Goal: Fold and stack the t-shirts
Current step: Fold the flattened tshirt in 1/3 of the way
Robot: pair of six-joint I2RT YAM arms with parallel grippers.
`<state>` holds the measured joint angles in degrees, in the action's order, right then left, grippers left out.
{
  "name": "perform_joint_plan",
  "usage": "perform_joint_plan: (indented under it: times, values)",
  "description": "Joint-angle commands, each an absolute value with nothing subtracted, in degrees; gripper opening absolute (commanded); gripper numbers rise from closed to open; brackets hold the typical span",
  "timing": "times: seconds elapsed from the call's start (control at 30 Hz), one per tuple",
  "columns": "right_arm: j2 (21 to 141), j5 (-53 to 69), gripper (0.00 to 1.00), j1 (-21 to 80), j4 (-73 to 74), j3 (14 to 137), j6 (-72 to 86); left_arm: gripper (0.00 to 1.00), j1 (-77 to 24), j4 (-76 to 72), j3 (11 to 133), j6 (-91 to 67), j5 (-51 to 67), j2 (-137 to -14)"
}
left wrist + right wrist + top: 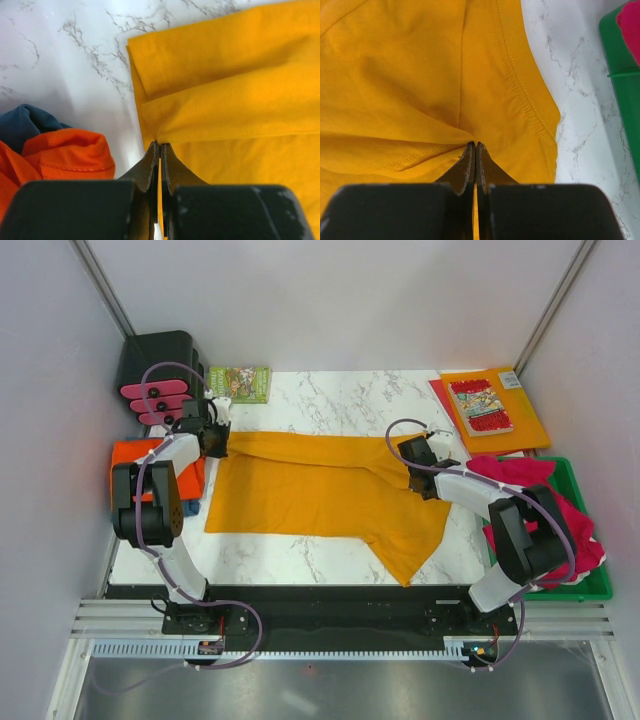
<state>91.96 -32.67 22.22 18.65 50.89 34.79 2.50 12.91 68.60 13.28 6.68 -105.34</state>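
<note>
Both arms work on a mustard t-shirt (310, 495) lying flat across the marble table (330, 400). The left gripper (160, 146) is pressed together on the cloth at the shirt's left edge, and the right gripper (475, 145) pinches a pleat beside a ribbed hem on its right side. The fold appears to be under way, with a strip along the far edge already doubled over. The next move likely calls for both grippers to open and let go of the cloth. At right, a green bin (590, 585) holds crimson-pink t-shirts (575, 530) that spill over its rim. At left, a red-orange t-shirt (65, 155) sits on a blue one (25, 125), just beside the mustard shirt
</note>
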Motion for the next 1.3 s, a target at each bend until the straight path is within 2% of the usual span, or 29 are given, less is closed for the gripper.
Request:
perform_joint_plan:
  times: [0.0,0.4,0.47,0.5,0.53,0.57,0.6,0.63,0.7,0.77,0.87,0.9,0.97,1.0,1.1,1.17,1.27]
  values:
    - [91.0,-34.7,0.00,21.7,19.6,50.6,35.7,0.02,2.3,15.3,69.0,15.6,9.8,-102.6]
    - [91.0,-34.3,0.00,21.4,19.8,50.7,35.7,0.02,2.3,16.5,69.6,17.1,5.9,-105.5]
    - [89.4,-33.0,0.25,21.4,16.5,49.9,34.7,0.04,2.3,16.3,69.3,16.7,6.5,-104.4]
    - [87.2,-31.3,0.39,21.4,14.8,49.5,34.1,0.15,2.4,16.2,69.0,16.5,7.3,-103.8]
    - [86.4,-30.9,0.59,21.5,13.6,49.6,33.6,0.23,2.4,15.6,68.7,15.7,8.0,-101.9]
    - [85.9,-30.8,0.66,21.5,12.9,50.9,32.8,0.30,2.4,14.7,68.5,15.2,9.0,-100.8]
    - [85.7,-30.8,0.72,21.4,12.9,52.0,32.3,0.46,2.3,13.5,68.3,14.7,9.7,-99.9]
    - [86.0,-30.7,0.81,21.4,13.1,53.2,31.9,0.52,2.4,13.1,68.6,13.7,10.8,-99.1]
    - [87.1,-30.5,0.86,21.5,13.7,57.0,30.7,0.58,2.3,13.1,70.7,12.3,11.2,-98.4]
    - [88.1,-29.9,0.88,21.4,13.8,59.9,29.4,0.59,2.3,13.4,72.5,10.6,11.5,-99.5]
    - [92.8,-28.9,0.83,21.4,13.9,63.2,28.1,0.54,1.9,14.2,77.5,9.2,11.5,-103.2]
    - [94.1,-28.8,0.69,21.5,13.9,64.2,28.0,0.52,1.6,14.9,78.7,9.0,11.0,-104.6]
    - [98.1,-28.4,0.49,21.6,14.1,67.3,27.4,0.45,1.0,16.1,82.4,8.9,10.7,-108.7]
    - [99.4,-28.5,0.31,21.5,14.1,68.5,27.2,0.41,0.6,16.4,83.5,9.0,10.6,-109.9]
    - [104.1,-28.7,0.06,21.4,14.2,72.6,27.3,0.32,-1.9,17.3,87.6,9.6,9.0,-114.8]
    - [106.9,-28.3,0.00,21.4,14.4,75.8,27.7,0.26,-2.6,18.0,90.3,10.0,8.1,-117.1]
    - [109.9,-27.7,0.00,21.5,14.4,78.9,28.2,0.20,-3.7,18.8,92.6,10.3,7.7,-120.3]
